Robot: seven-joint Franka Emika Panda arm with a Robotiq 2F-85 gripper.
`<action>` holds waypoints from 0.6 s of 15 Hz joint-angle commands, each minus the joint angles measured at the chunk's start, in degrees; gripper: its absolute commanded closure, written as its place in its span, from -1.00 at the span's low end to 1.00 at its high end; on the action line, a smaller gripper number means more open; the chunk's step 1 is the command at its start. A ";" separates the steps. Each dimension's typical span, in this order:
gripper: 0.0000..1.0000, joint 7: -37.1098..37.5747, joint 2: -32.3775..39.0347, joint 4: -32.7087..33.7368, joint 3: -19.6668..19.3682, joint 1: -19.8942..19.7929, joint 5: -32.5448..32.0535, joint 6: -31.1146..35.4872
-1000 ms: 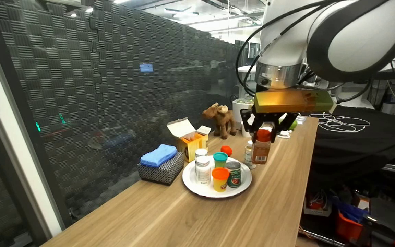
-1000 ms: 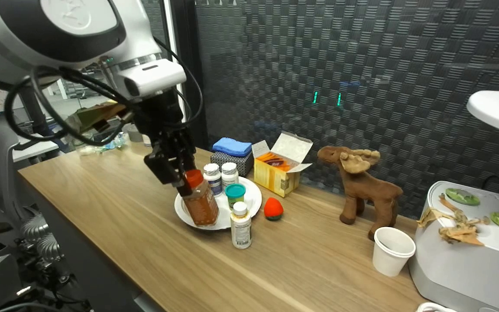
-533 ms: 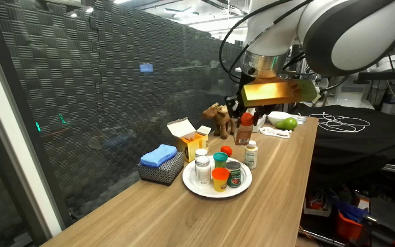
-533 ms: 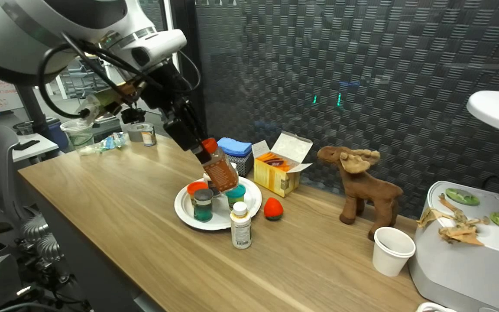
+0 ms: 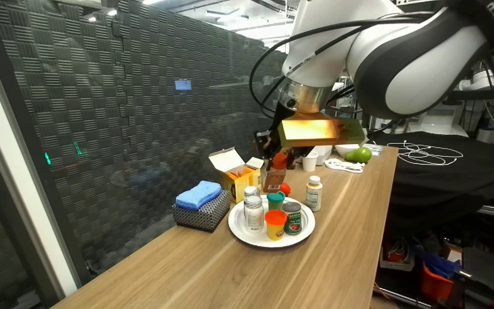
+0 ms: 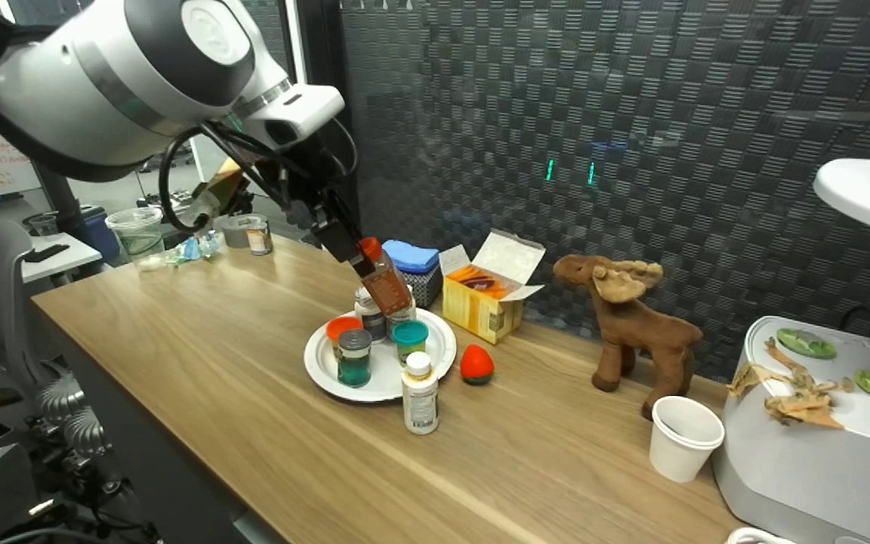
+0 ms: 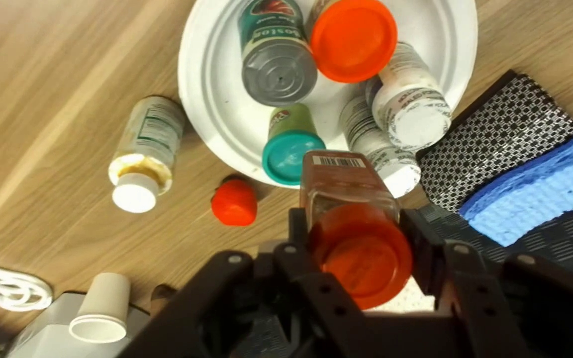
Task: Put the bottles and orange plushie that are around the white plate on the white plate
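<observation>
You had a dark grey, checker-textured wall (image 6: pixel 707 113) behind the long, brown wood-grain tabletop (image 6: pixel 556 461); bright white ceiling lights (image 5: pixel 257 31) showed above it.

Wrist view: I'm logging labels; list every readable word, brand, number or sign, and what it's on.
"Boston": gray-lidded can
"SEALED FOR": white bottle
Barcode, no readable digits: red-capped jar
Too small or blurred: print on teal-topped tub, second white bottle, off-plate bottle; other lettering.

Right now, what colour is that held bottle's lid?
Orange-red: the lid shows best in the wrist view.
</observation>
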 commanded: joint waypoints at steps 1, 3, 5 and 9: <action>0.52 -1.72 2.89 2.77 0.28 0.29 -0.20 2.88; 0.52 -1.59 3.17 2.96 0.30 0.55 -0.70 2.80; 0.52 -1.31 3.07 2.89 0.24 0.83 -1.12 2.58; 0.52 0.18 2.06 2.44 0.11 1.46 -1.99 1.31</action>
